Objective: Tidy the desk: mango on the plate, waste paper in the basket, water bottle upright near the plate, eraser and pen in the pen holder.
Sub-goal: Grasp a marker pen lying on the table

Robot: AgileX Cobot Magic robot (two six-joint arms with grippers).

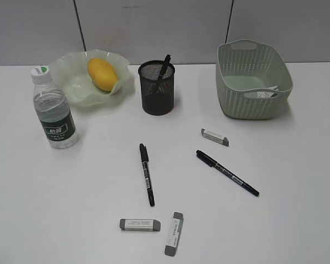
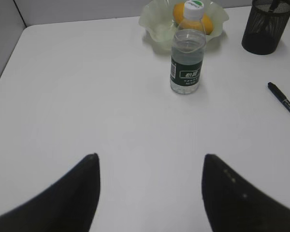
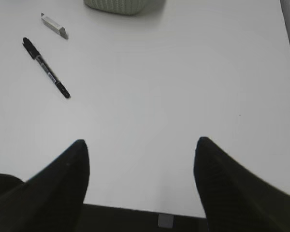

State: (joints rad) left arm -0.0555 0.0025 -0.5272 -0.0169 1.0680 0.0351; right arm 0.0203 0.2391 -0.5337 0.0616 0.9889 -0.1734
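Your mango (image 1: 103, 73) already sits on the plate (image 1: 71, 82) at upper left, the water bottle (image 1: 54, 108) upright beside it, paper in the basket (image 1: 252, 82) at upper right. Both the left gripper (image 2: 150, 186) and right gripper (image 3: 140, 171) gape wide, empty. I judge 2 pens (image 1: 147, 174) and 3 erasers (image 1: 215, 137) remain for the pen holder (image 1: 157, 88).

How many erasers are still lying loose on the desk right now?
3. One eraser lies in front of the basket; a second eraser and a third eraser lie side by side at the near edge. The pen holder's inside is partly hidden.
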